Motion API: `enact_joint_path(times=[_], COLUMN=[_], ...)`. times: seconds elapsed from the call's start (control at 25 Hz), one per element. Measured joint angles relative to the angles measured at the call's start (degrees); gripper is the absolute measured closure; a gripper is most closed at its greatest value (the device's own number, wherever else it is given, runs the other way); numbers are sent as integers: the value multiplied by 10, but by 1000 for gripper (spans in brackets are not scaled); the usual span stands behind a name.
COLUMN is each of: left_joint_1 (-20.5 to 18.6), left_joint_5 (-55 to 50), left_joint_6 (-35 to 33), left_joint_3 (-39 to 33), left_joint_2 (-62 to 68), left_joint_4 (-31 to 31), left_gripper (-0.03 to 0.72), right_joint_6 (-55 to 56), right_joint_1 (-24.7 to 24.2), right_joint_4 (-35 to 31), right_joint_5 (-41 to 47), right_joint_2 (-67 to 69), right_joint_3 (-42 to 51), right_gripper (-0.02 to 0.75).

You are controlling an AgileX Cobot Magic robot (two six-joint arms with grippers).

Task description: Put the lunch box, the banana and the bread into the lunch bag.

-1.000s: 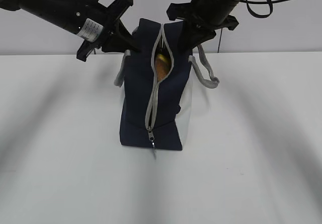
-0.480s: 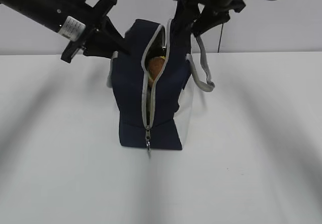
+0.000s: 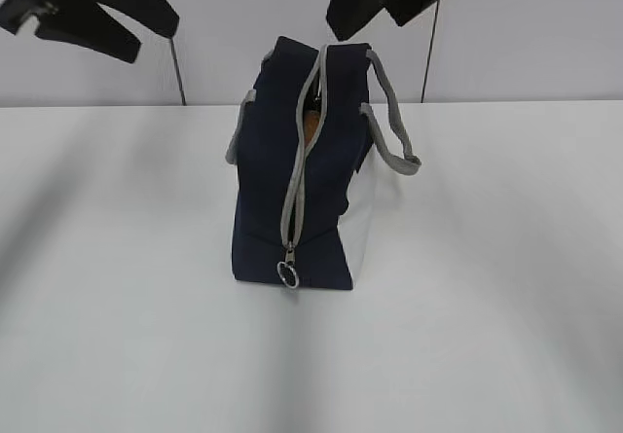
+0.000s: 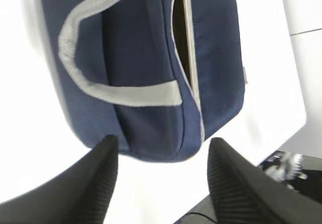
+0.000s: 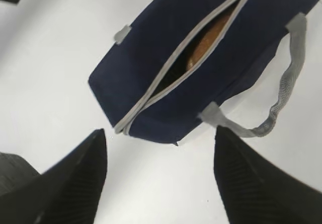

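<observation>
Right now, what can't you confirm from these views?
- Lunch box and banana: not visible in any view. The bag walls hide whatever is inside.
- Bread: only a brown strip shows through the zipper gap in the right wrist view, the rest is covered by fabric.
- Left gripper and right gripper: cut off by the top edge in the exterior view.

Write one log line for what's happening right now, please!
lunch bag: upright on table, zipper partly open | bread: inside | left gripper: open, empty | right gripper: open, empty, above bag
</observation>
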State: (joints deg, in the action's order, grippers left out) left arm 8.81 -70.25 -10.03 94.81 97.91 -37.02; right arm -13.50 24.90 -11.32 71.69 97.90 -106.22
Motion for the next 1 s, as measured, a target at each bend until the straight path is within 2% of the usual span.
enact_joint_path(times=[0.12, 0.2, 0.4, 0.52, 0.72, 0.88, 1.0], left_joint_1=[7, 12, 16, 16, 16, 16, 16], left_joint_5=[-5, -6, -10, -12, -13, -13, -13], left_joint_6=[27, 39, 43, 44, 44, 44, 44], left_joint_3=[0, -4, -58, -105, -164, -193, -202], left_joint_2=[-43, -73, -152, -194, -241, -249, -250], left_joint_4=[65, 86, 98, 103, 104, 104, 106], left_gripper=[286, 286, 286, 286, 286, 286, 286], right_joint_6=[0, 0, 0, -18, -134, -267, -355], right_joint_1=[54, 82, 109, 111, 113, 113, 113], right_joint_4=[50, 65, 67, 51, -37, -181, -287], right_joint_5=[0, 1, -11, -103, -314, -482, -574], right_joint_2=[-40, -61, -127, -189, -279, -305, -306], right_joint_3=[32, 55, 141, 239, 453, 605, 675], right_gripper=[246, 246, 246, 246, 247, 247, 247])
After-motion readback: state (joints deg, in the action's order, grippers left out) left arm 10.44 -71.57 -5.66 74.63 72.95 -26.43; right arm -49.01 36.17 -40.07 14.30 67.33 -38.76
